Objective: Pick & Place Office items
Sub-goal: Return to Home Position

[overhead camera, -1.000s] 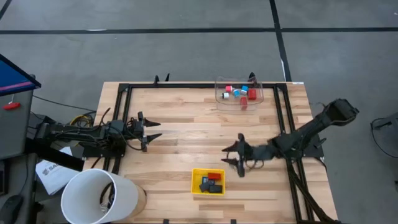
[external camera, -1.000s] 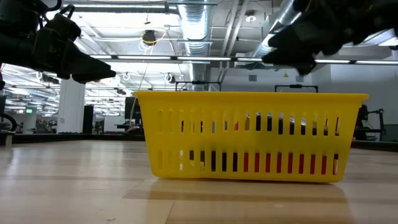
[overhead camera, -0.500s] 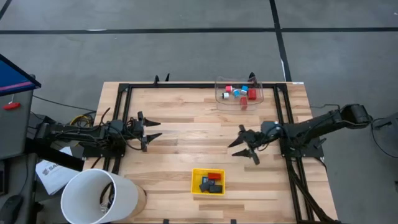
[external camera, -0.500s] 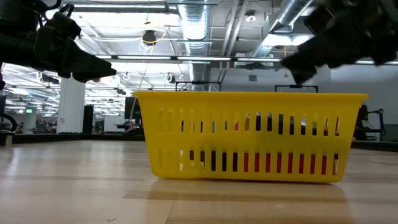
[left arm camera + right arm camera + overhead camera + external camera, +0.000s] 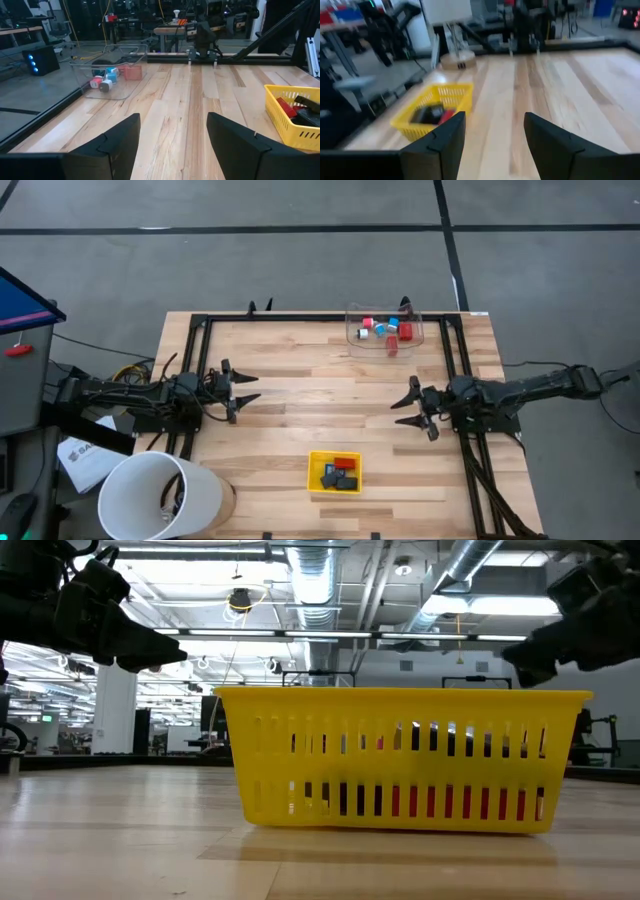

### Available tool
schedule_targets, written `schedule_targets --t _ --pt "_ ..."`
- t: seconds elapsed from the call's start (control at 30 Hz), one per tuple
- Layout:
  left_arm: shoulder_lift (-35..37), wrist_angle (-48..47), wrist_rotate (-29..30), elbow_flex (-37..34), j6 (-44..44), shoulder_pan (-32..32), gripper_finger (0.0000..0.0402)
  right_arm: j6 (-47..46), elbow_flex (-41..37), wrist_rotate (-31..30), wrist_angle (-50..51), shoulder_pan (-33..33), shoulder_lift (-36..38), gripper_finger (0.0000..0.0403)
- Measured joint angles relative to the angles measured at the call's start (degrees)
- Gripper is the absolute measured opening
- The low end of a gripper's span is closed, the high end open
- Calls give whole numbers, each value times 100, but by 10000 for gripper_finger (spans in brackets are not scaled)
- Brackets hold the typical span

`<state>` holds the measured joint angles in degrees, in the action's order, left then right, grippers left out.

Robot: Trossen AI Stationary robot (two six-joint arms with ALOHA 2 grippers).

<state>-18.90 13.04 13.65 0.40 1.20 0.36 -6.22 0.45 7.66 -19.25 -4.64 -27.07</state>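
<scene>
Retraction of right hand (image 5: pixel 405 406) from tray (image 5: pixel 312 470) to right edge, open, empty. Left hand (image 5: pixel 255 387) open, empty, left edge. Items (image 5: pixel 338 471) in tray, front edge; more in box (image 5: pixel 352 338), far edge.

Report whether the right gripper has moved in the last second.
Yes. The right gripper has pulled back from the yellow tray toward the table's right edge, jaws open.
</scene>
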Motion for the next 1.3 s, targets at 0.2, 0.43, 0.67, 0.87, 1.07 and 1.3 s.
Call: schedule_targets --t 0.2,0.43,0.67,0.87,1.07,1.3 --pt "1 1 -1 1 -1 0 227 53 0 -146 1759 62 1950 195" --pt "-1 -2 0 2 0 0 227 936 -4 -763 1857 -75 2684 195" --pt "1 35 0 2 -1 -1 227 1076 -4 -882 1839 317 2697 195" --pt "0 33 0 2 1 -1 227 129 -7 -870 1841 360 2697 195" --pt "1 33 2 2 1 -2 227 -322 -9 -857 1841 360 2622 195" --pt "1 46 0 2 -1 0 227 -332 -9 -857 1843 360 2621 195"
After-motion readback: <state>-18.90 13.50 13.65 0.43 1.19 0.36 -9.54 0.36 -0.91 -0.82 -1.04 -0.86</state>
